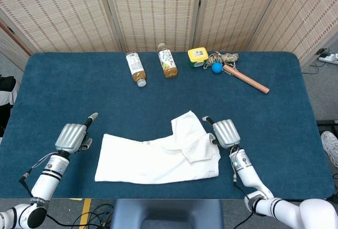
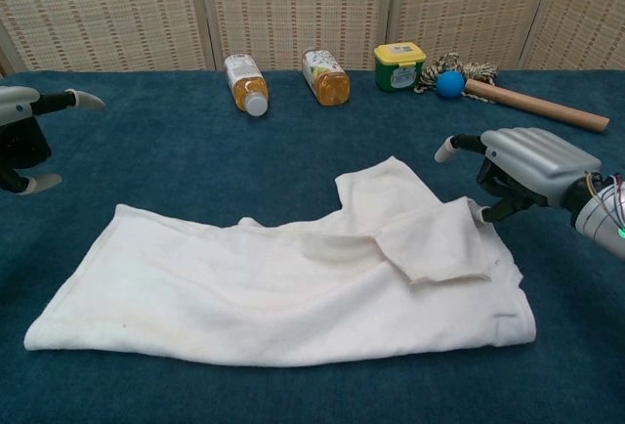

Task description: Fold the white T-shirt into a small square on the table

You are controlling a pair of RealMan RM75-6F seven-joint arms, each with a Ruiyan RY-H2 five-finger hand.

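At twelve o'clock on the blue tabletop we see two bottles lying on their sides: one with amber liquid, the other likewise amber. Beside them stands a green tub with a yellow lid; its contents are hidden. The white T-shirt lies partly folded at six o'clock. Our right hand sits at the shirt's three o'clock edge, fingers curled, one pointing out, gripping nothing. Our left hand, at nine o'clock, is curled similarly and clear of the cloth.
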